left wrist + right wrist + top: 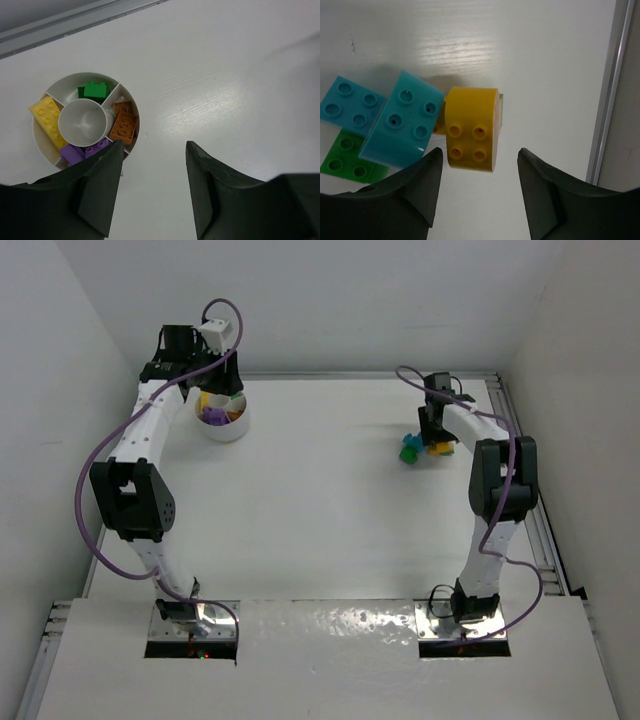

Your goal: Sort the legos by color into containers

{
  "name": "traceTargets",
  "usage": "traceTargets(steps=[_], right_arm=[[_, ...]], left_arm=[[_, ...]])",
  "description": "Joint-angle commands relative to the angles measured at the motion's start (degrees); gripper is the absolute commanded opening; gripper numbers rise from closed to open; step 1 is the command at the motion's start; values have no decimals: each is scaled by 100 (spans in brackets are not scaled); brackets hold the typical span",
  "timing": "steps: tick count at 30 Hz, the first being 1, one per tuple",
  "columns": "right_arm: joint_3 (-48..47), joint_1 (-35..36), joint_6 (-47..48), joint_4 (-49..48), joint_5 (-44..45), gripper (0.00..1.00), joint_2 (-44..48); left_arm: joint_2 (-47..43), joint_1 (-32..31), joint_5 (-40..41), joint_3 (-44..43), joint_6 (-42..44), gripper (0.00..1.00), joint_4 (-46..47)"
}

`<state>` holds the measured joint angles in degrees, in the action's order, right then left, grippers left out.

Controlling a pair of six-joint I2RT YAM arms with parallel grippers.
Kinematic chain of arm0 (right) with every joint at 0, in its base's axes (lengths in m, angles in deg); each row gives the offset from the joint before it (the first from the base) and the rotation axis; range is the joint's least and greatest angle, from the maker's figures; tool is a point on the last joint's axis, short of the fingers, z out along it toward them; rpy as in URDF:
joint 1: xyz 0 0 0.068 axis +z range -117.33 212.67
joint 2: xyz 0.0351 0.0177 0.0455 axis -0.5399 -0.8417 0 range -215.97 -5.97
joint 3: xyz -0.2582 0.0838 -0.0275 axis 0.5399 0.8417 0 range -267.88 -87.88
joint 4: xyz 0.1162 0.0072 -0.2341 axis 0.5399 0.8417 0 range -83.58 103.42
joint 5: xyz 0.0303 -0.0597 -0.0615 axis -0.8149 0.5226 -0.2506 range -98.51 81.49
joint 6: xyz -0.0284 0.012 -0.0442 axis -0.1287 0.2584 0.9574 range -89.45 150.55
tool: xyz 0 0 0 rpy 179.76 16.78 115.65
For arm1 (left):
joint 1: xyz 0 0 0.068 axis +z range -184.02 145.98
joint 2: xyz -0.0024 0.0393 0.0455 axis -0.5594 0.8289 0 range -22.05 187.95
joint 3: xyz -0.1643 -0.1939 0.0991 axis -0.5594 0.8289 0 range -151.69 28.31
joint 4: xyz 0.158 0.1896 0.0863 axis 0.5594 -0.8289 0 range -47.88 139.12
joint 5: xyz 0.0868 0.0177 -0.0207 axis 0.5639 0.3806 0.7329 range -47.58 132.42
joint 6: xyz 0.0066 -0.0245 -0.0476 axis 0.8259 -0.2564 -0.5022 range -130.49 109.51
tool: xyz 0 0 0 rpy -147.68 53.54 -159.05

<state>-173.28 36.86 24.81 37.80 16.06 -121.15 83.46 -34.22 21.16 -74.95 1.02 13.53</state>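
At the far left the left hand (pixel 154 150) hangs over the tabletop (pixel 330 500) just beside the bowl (pixel 84 121), fingers apart and nothing between them. I judge it waits there so the compartments stay free for a drop. Around the bowl's bare middle well, each colour has its own section: a yellow brick (pixel 47 120), a green brick (pixel 94 90), orange bricks (pixel 124 125) and purple bricks (pixel 87 150).

Well apart to the right, near the rail (pixel 607 90), lie the unsorted legos: a green plate (pixel 347 160), a flat teal brick (pixel 350 102), and a tall teal brick (pixel 402 125) beside a rounded yellow brick (pixel 470 125). The right hand (pixel 479 160) hovers over that last one, fingers apart on either side and not gripping it, probably lined up for a pick. It would likely belong in the yellow section.

No brand or writing can be read anywhere.
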Motion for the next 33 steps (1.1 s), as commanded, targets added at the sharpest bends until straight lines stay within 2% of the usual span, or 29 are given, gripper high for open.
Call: traceTargets(steps=[1, 6, 10, 11, 14, 15, 16, 25, 30, 32, 33], right_arm=[[-344, -49, 257, -343, 179, 60, -171], [-670, -67, 170, -176, -5, 52, -541], [-557, -67, 99, -281, 134, 37, -515], [-530, -67, 99, -281, 170, 28, -506], [-468, -93, 55, -220, 231, 13, -471], [-381, -111, -6, -193, 232, 4, -436], [-319, -111, -32, -202, 232, 0, -305], [454, -120, -349, -360, 416, 0, 1258], [648, -111, -805, -36, 303, 0, 2103], [796, -50, -989, 96, 127, 0, 2560], [867, 3, -1060, 114, 22, 0, 2718]], left_arm=[[-242, 3, -72, -89, -43, 51, 70], [-277, 3, -80, -89, 9, 50, 35], [-330, 3, -124, -89, 88, 50, -9], [-330, 3, -151, -97, 97, 50, -18], [-356, 3, -282, -141, 141, 51, -88], [-365, 3, -413, -159, 167, 51, -114], [-356, 3, -484, -176, 194, 51, -132], [-409, -304, -1021, -343, 782, 56, -562], [-488, -963, -1178, -458, 1756, 60, -1089], [-723, -1156, -1650, -178, 2343, 62, -1152], [-856, -1200, -1828, 15, 2547, 66, -1091]])
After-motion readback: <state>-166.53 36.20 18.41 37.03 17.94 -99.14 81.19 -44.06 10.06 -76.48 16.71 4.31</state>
